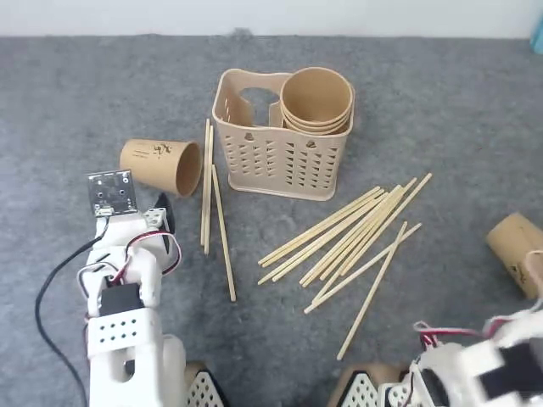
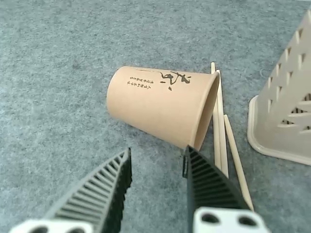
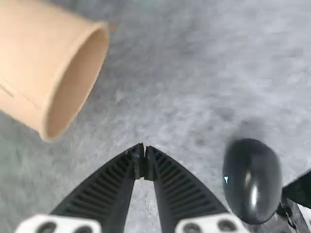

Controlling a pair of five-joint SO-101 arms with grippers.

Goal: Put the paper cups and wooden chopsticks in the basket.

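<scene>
A beige slotted basket (image 1: 280, 153) stands mid-table with a stack of paper cups (image 1: 316, 97) inside it. Another paper cup (image 1: 161, 165) (image 2: 163, 104) lies on its side left of the basket, its mouth facing the basket. My left gripper (image 2: 158, 155) (image 1: 161, 217) is open just short of this cup, touching nothing. Three wooden chopsticks (image 1: 212, 199) (image 2: 221, 131) lie between that cup and the basket (image 2: 286, 111). A loose pile of chopsticks (image 1: 348, 236) lies right of the basket. A third cup (image 1: 516, 250) (image 3: 48, 68) lies on its side at the right edge. My right gripper (image 3: 144, 150) is shut and empty near it.
Grey carpet covers the table. The left arm's white body (image 1: 127, 331) fills the near left corner and the right arm (image 1: 484, 373) the near right corner. A black rounded part (image 3: 251, 179) sits beside the right gripper.
</scene>
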